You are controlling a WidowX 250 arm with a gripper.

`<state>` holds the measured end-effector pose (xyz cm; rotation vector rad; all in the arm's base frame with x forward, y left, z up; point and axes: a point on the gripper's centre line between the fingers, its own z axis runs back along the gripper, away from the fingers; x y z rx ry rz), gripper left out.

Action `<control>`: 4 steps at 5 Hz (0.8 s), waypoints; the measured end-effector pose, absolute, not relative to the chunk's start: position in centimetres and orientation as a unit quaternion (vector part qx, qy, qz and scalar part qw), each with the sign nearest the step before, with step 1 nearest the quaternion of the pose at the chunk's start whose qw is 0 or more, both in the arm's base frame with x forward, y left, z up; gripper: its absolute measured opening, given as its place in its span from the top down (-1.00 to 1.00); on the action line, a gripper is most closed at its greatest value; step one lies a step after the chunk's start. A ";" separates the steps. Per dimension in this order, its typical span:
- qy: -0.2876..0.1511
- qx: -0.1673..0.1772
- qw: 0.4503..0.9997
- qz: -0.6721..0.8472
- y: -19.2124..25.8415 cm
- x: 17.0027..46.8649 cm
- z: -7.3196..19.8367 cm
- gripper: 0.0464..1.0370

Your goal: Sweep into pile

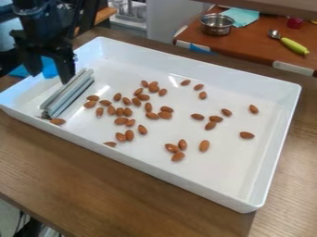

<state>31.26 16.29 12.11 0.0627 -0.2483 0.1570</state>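
Tabletop (pixel 93 169) — bar (pixel 66 94) aslant toward upper right

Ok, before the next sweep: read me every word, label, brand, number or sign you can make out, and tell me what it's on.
None. I can read no text on the tray, the bar, the table or the pot.

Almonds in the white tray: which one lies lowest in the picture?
The bottom almond of the tight group of three; every other almond in the tray lies higher.
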 end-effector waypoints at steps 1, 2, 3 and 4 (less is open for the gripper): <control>-0.132 0.020 0.987 0.085 16.1 31.6 12.0 -0.93; -0.133 0.013 0.987 0.084 15.8 31.6 11.4 -0.93; -0.132 0.012 0.987 0.088 15.8 31.5 11.3 -0.93; -0.125 0.005 0.988 0.092 15.5 31.2 10.7 -0.93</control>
